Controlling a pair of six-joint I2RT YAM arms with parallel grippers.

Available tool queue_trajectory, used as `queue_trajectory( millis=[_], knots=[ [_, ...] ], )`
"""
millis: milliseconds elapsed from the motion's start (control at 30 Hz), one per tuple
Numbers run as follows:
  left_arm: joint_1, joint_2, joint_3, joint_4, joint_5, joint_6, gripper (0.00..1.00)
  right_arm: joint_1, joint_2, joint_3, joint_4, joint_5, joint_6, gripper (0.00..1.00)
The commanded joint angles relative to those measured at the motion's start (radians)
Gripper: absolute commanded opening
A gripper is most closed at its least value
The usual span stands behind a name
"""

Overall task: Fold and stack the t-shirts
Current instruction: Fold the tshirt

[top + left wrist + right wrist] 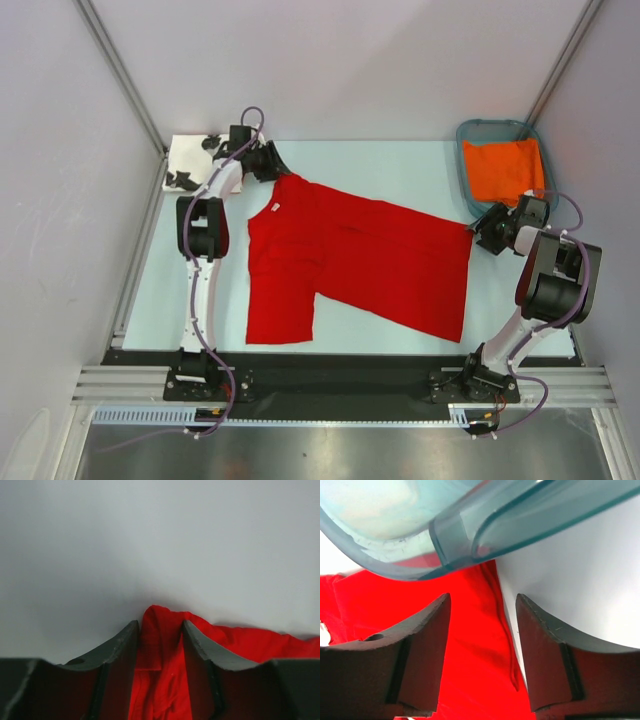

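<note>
Two grippers reach the red shirt [350,260] on the table [400,160]. The left gripper [160,625] is closing on its far corner; the right gripper [482,605] is open over its hem and might bump the basket [460,545].

Red t-shirt [360,265] spread flat mid-table, white black-printed t-shirt [190,160] folded far-left corner.

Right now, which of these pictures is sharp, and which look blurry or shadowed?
Top view: evenly lit and sharp, the red t-shirt crisp with faint shadows. Left wrist view: a soft grey shadow surrounds the bunched shirt; the left claw is dark. Right wrist view: the teal basket looms blurred, too close.
</note>
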State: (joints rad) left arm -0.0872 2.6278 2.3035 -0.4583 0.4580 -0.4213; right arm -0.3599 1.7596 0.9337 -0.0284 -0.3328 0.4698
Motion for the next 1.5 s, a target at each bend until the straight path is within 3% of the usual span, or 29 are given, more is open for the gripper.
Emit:
queue_trajectory(
  millis=[0, 133, 467, 700, 800, 967, 1033, 1100, 1133, 1200, 1267, 1300, 1467],
  knots=[
    [0.006, 0.005, -0.001, -0.02, 0.025, -0.028, 0.45, 0.004, 0.026, 0.028, 0.018, 0.003, -0.002, 0.58],
    [0.018, -0.008, -0.012, 0.018, 0.007, -0.046, 0.28, 0.018, 0.037, 0.03, 0.044, 0.011, -0.01, 0.55],
    [0.038, -0.044, -0.078, 0.148, 0.024, -0.1, 0.06, 0.067, 0.061, 0.04, 0.045, 0.093, -0.005, 0.42],
    [0.044, -0.049, -0.104, 0.234, 0.038, -0.146, 0.0, 0.09, 0.038, 0.022, 0.038, 0.281, 0.053, 0.19],
    [0.05, -0.048, -0.105, 0.247, 0.028, -0.155, 0.0, 0.085, 0.055, 0.057, -0.025, 0.316, 0.062, 0.0],
    [0.053, -0.049, -0.111, 0.274, 0.024, -0.152, 0.0, 0.076, 0.041, 0.051, -0.044, 0.356, 0.049, 0.0],
    [0.053, -0.049, -0.108, 0.286, 0.033, -0.154, 0.01, 0.073, 0.049, 0.059, -0.035, 0.324, 0.036, 0.03],
    [0.052, -0.057, -0.108, 0.283, 0.041, -0.149, 0.06, 0.075, 0.052, 0.07, -0.053, 0.289, 0.023, 0.19],
    [0.05, -0.067, -0.116, 0.28, 0.033, -0.139, 0.21, 0.076, 0.054, 0.1, -0.077, 0.284, 0.02, 0.22],
    [0.044, -0.104, -0.115, 0.245, 0.019, -0.117, 0.34, 0.076, 0.048, 0.143, -0.187, 0.294, 0.012, 0.38],
    [0.041, -0.156, -0.104, 0.213, -0.005, -0.073, 0.51, 0.079, 0.006, 0.189, -0.263, 0.317, -0.006, 0.45],
    [0.038, -0.179, -0.102, 0.173, -0.018, -0.056, 0.55, 0.075, -0.009, 0.2, -0.344, 0.328, -0.007, 0.51],
    [0.03, -0.374, -0.229, 0.084, -0.064, 0.039, 0.59, 0.056, -0.156, 0.223, -0.522, 0.395, -0.048, 0.59]
  ],
)
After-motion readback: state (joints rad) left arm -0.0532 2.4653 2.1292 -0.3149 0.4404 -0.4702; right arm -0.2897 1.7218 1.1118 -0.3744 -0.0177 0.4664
